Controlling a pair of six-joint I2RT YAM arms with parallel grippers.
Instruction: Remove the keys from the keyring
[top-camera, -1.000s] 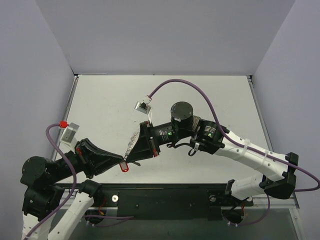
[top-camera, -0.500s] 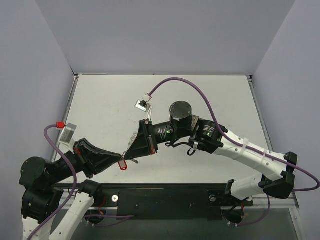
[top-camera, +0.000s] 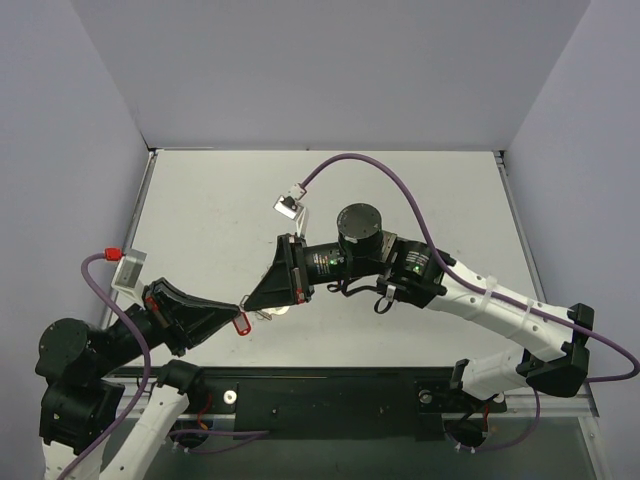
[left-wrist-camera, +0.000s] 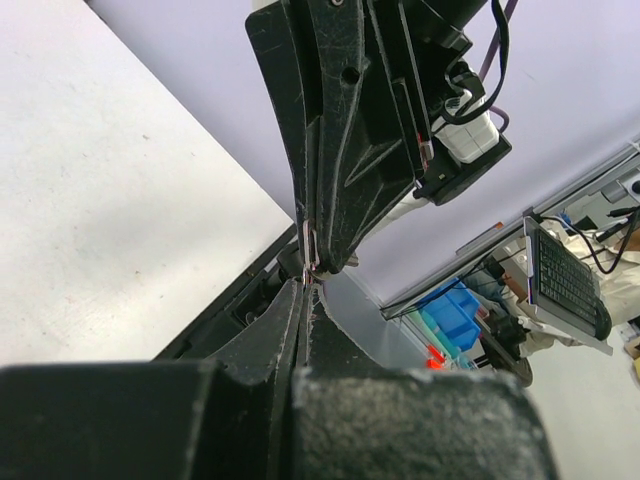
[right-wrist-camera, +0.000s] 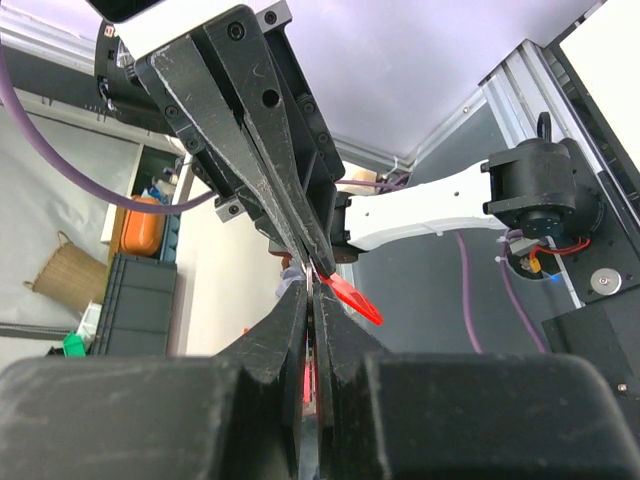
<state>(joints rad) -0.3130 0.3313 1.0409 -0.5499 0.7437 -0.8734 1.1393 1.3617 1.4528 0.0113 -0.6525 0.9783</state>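
Observation:
Both grippers meet tip to tip above the table's front left. My left gripper (top-camera: 242, 304) is shut, and the red key tag hangs just below its tips. In the right wrist view the red tag (right-wrist-camera: 351, 298) sticks out beside the left gripper's fingertips (right-wrist-camera: 322, 262). My right gripper (top-camera: 252, 302) is shut on the thin metal keyring (left-wrist-camera: 310, 246), seen edge-on at its tips in the left wrist view. A small metal piece (top-camera: 266, 314) shows under the right gripper.
The white table (top-camera: 420, 190) is walled at the back and both sides. A black rail (top-camera: 330, 385) runs along the near edge. The right arm's purple cable (top-camera: 390, 175) arcs over the table's middle.
Both grippers, still joined at the tips, have shifted a little left and away from the front rail. The red key tag moved with them.

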